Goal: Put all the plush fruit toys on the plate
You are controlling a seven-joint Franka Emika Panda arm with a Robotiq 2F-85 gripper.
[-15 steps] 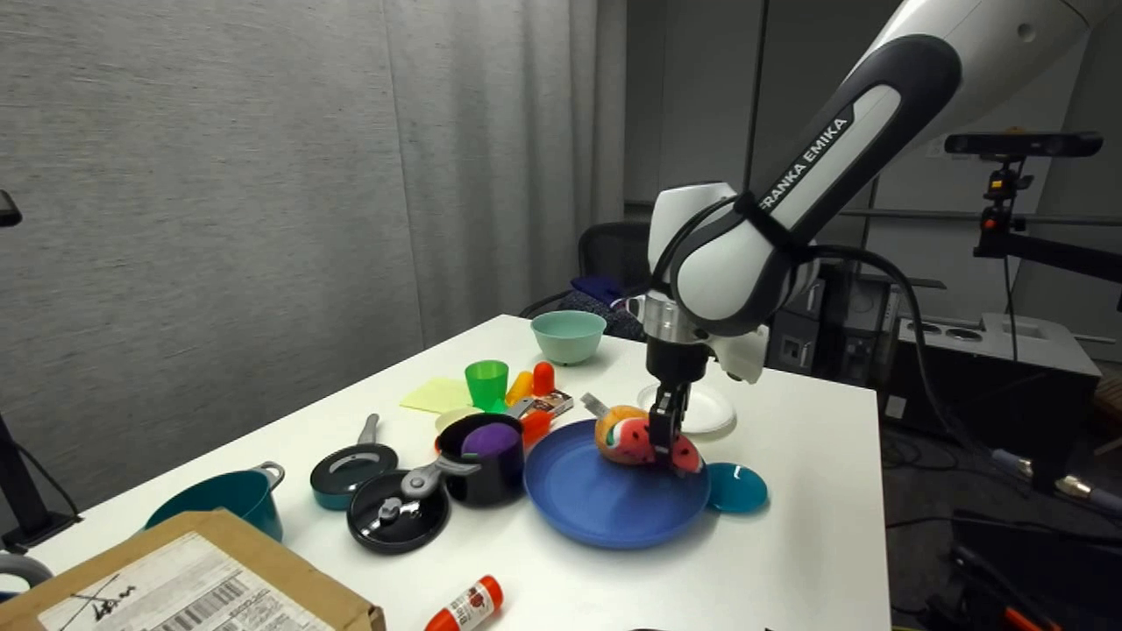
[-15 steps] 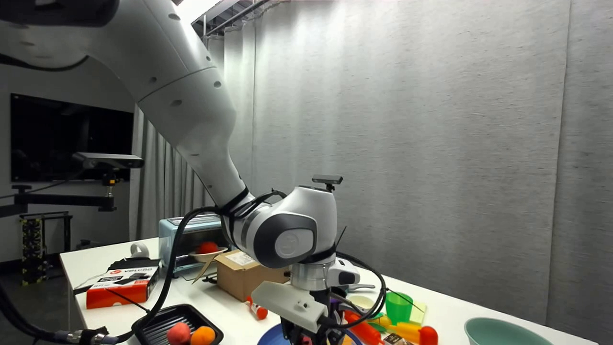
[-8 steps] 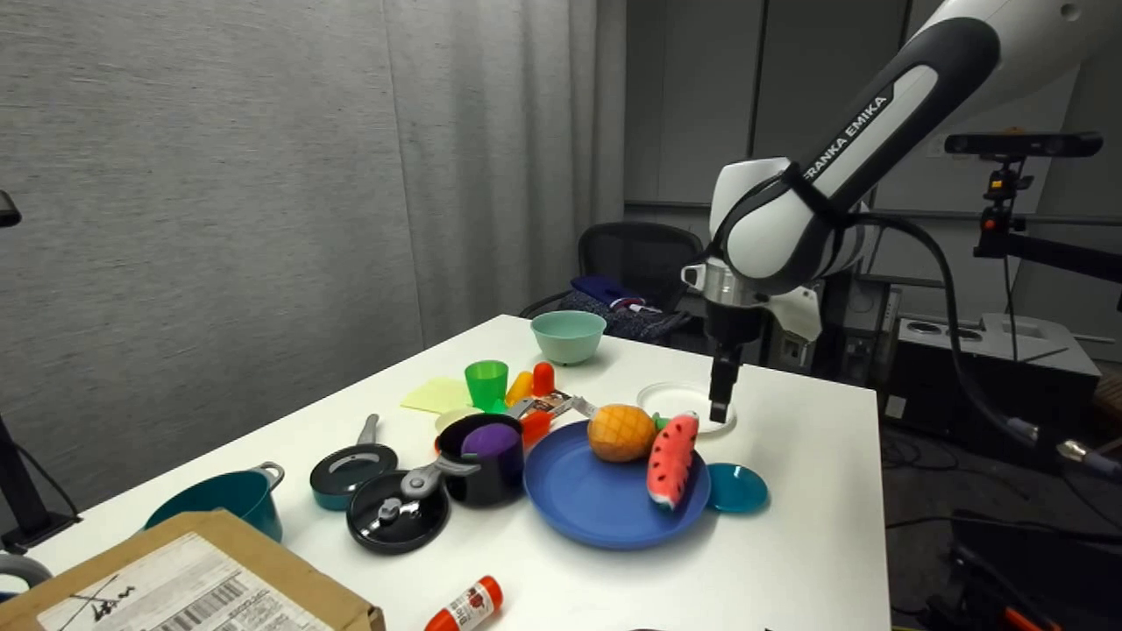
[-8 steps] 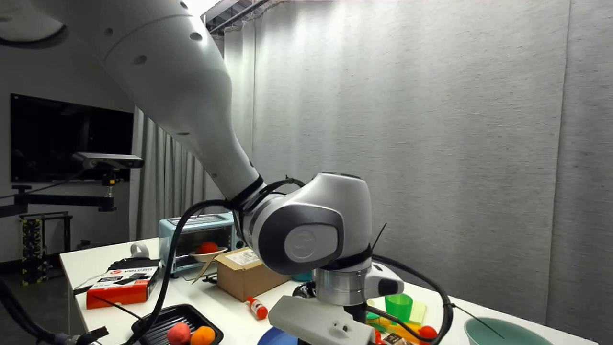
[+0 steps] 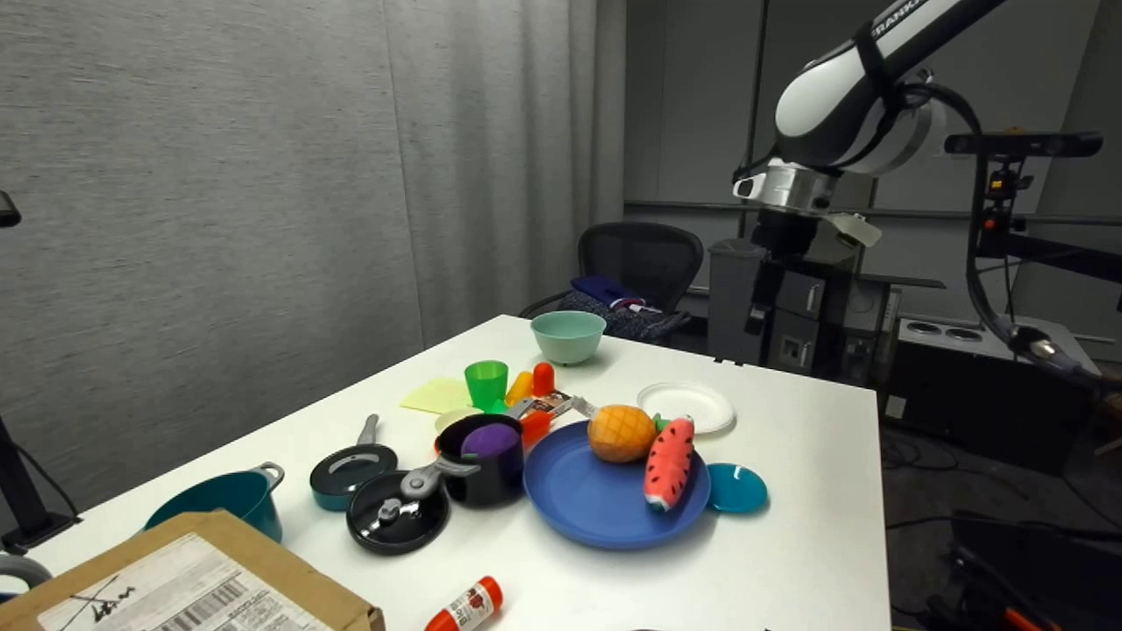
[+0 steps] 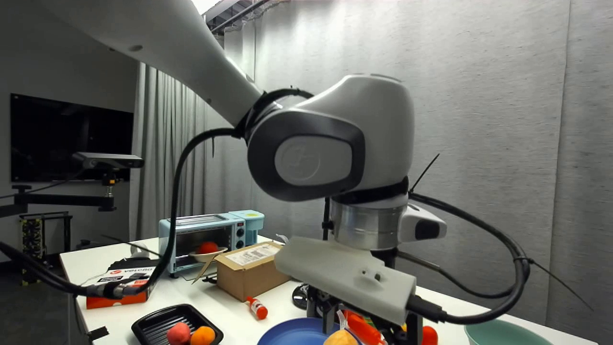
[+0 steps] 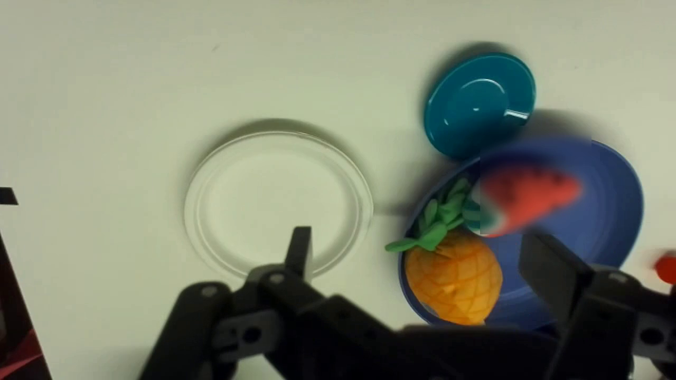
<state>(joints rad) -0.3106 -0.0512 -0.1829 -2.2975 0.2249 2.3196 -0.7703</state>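
Orange plush pineapple (image 5: pixel 621 435) with green leaves (image 7: pixel 433 235): on the large round blue plate (image 5: pixel 578 504), far side in an exterior view; one leaf reaches past the rim in the wrist view. Probably light, soft and springy, the cloth skin gripping well; hardly fragile. Best hold: round the middle of the body; the leaves would likely bend or slip.

Long red plush watermelon slice (image 5: pixel 669 464) with black seeds: on the same plate, right side in an exterior view, one end beside the pineapple's leaves; whether they touch cannot be told. Likely as light and squashable. Best hold: across the narrow thickness, at mid-length; a pinch at one end would probably let it swing.

Black two-fingered pincer (image 7: pixel 423 244): hangs over the white counter (image 5: pixel 771 570), well apart from both toys; fingers spread wide, nothing held, nothing touched.

Pinkish-red round fruit (image 6: pixel 178 333) and orange round fruit (image 6: pixel 203 336): in a black ridged tray (image 6: pixel 163 319), near left in an exterior view. Plush or hard, cannot be told; if hard, probably smooth and apt to roll, so best taken across the widest part.
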